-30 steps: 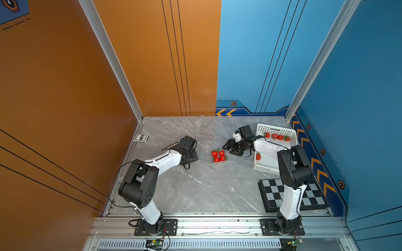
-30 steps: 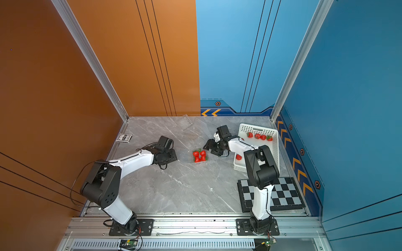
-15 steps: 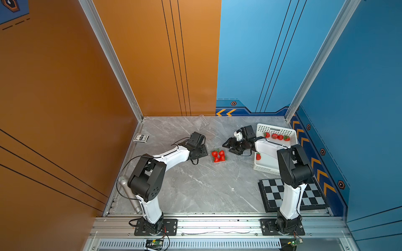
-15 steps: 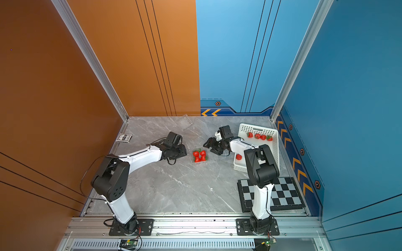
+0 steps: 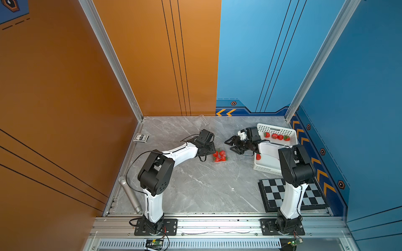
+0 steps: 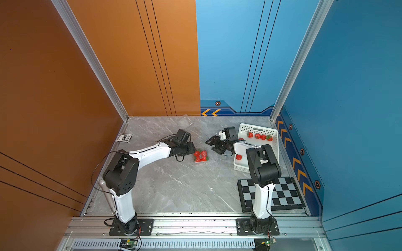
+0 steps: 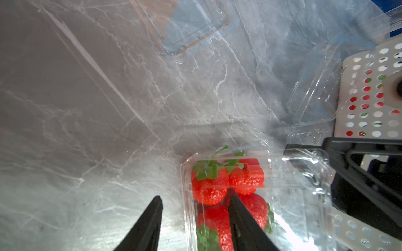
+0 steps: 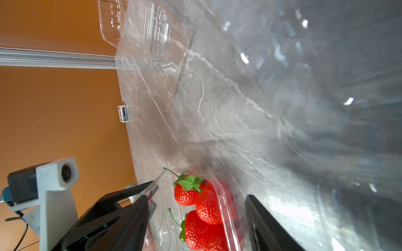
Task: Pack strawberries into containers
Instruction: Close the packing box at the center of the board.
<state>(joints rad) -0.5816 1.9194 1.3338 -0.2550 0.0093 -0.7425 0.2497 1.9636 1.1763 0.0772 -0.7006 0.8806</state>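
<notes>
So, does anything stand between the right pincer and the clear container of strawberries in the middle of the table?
The container's clear open lid does. In both top views the open right pincer is beside the filled container, with that lid between them.

In both top views we look from high above the silver aluminium front rail (image 5: 217, 225), steeply down and forward, far enough back to take in the whole grey marbled counter (image 5: 195, 184); the pair share nearly everything, shifted slightly sideways. Our left wrist camera rides just behind the left claw (image 7: 195, 197), low and very near the counter, facing a clear plastic clamshell container (image 7: 185, 173) of red strawberries (image 7: 208, 189). Our right wrist camera sits behind the right claw (image 8: 200, 200), equally close, rolled sideways, facing the flat orange wall (image 8: 54, 108). Both wrist views share that container, and each shows the opposite claw.
</notes>
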